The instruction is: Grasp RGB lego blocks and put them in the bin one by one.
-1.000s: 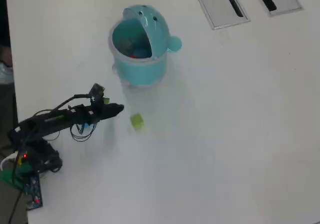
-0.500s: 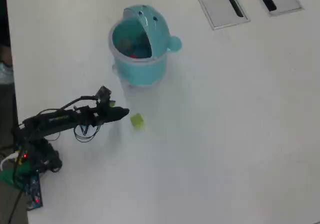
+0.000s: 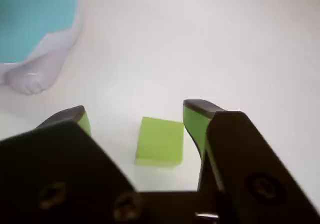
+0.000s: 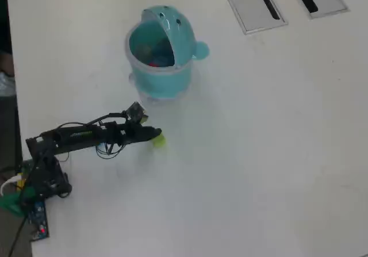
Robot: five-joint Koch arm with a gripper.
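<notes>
Wrist view, tool spread wide, holding nothing; yellow-green block between its tips, untouched; arm stretched low

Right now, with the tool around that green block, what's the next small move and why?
Probably ease forward a touch, then close. In the wrist view the tool is open, and the yellow-green block sits on the table between its two fingertips, touching neither. The bin stands open.
</notes>
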